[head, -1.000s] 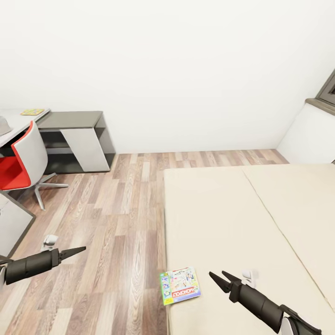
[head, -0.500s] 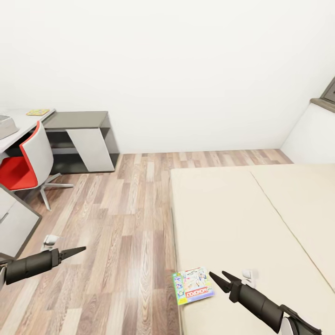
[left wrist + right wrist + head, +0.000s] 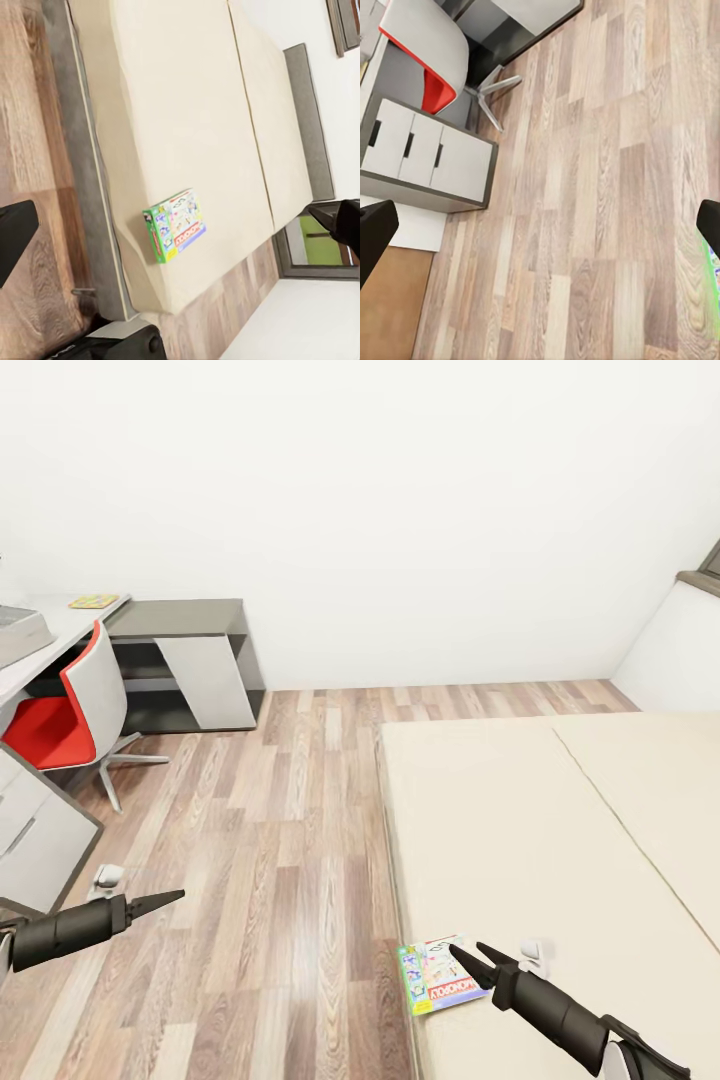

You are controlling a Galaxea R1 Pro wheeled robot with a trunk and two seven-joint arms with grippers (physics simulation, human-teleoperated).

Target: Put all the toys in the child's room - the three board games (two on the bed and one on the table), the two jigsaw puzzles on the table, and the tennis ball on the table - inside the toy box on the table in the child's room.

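Head view: a board game (image 3: 439,987), a thin flat rectangular box with a green edge, a busy printed lid and a red strip, lies on the near corner of the bed (image 3: 520,830), close to the mattress edge beside the floor (image 3: 270,830). The right tool (image 3: 471,961) hangs just over the box's far side, its two dark pointed fingers spread apart with nothing between them. The left tool (image 3: 165,900) hovers over the floor well apart from the box; its fingers are spread wide apart, seen edge-on as one point. The left wrist view adds what the head view lacks: the box seen whole (image 3: 175,225), the dark grey frame along the mattress side and a dark-framed window (image 3: 315,247) past the bed. The mattress is plain beige, smooth, split by one long seam. The floor is wood plank with mixed brown and grey grain. At the far left a pale table (image 3: 60,630) carries a light grey toy box (image 3: 20,632) and a small bright jigsaw puzzle (image 3: 93,601). A red-and-white swivel chair (image 3: 70,710) stands before it. The right wrist view shows a white drawer cabinet (image 3: 427,157) beside the chair.
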